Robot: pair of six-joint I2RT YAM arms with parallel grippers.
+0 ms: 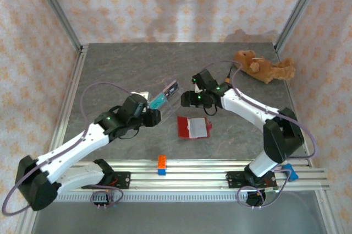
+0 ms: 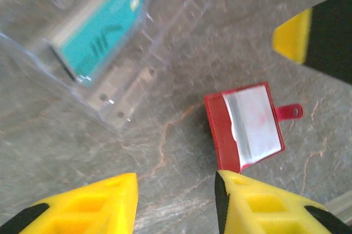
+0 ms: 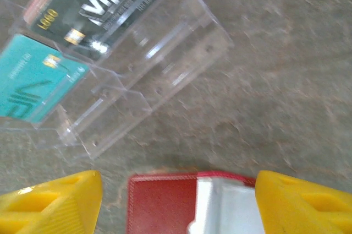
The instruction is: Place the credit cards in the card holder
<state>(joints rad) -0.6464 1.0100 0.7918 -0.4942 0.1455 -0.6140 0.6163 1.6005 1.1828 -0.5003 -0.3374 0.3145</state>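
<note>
Both tools hang empty above the counter (image 1: pixel 121 69): we see the left tool (image 2: pixel 176 185) partly spread and the right tool (image 3: pixel 179 183) wider, by the open holder (image 1: pixel 192 126). The cards (image 3: pixel 104 3) lie aslant in a clear tray (image 3: pixel 170 52) just beyond, the teal card (image 3: pixel 38 82) nearest the left tool.

red card holder (image 1: pixel 185 127), teal and black credit cards (image 3: pixel 34 82)

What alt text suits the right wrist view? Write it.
A clear plastic tray holds a teal-green plastic card and a black VIP card on a grey table; below, an open red folding wallet lies between open yellow jaws.
</note>
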